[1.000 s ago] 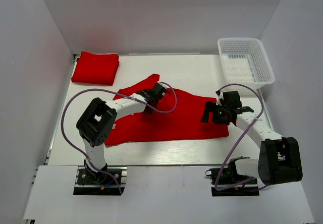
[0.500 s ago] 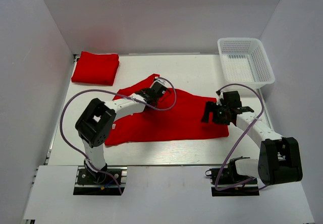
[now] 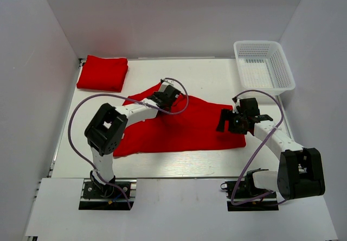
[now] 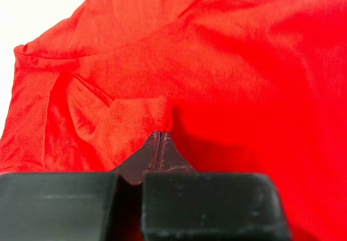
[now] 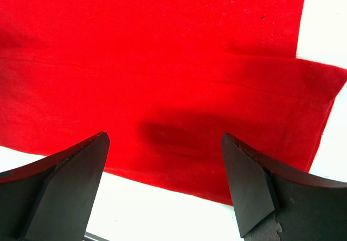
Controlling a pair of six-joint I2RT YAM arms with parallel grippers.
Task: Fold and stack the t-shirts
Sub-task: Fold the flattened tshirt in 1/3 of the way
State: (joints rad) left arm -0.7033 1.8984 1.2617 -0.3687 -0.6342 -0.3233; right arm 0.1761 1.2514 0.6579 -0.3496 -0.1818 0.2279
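While both arms reach out over the table [image 3: 211, 73], I read the left gripper [image 3: 164, 93] as pressed together, with its fingers [image 4: 172, 155] meeting at the tips and pinching a small raised fold of the spread t-shirt [image 3: 190, 132]. On the left wrist cam that fold sits right at the fingertips, a stitched hem curls just ahead of them and to the left, and red cloth fills nearly everything beyond, with only a sliver of white at the far left corner. The right gripper [image 3: 223, 121] is spread wide and holds nothing. It hangs above the right end of the same shirt, and I can't tell whether its fingertips touch the fabric. On the right wrist cam the 2 fingers [image 5: 70, 186] frame the shirt's near edge: red fabric lies ahead of and between them, bare table shows just below that edge, and the shirt's corner sits off to the right of the right-hand finger with a doubled layer of cloth there. So 1 shirt lies open and rumpled under both grippers, spanning the gap between them. The folded t-shirt [image 3: 103, 73] sits well beyond the left gripper and off to its left, close to the open one. A white mesh basket [image 3: 265, 67] sits beyond the right gripper, slightly to its right.
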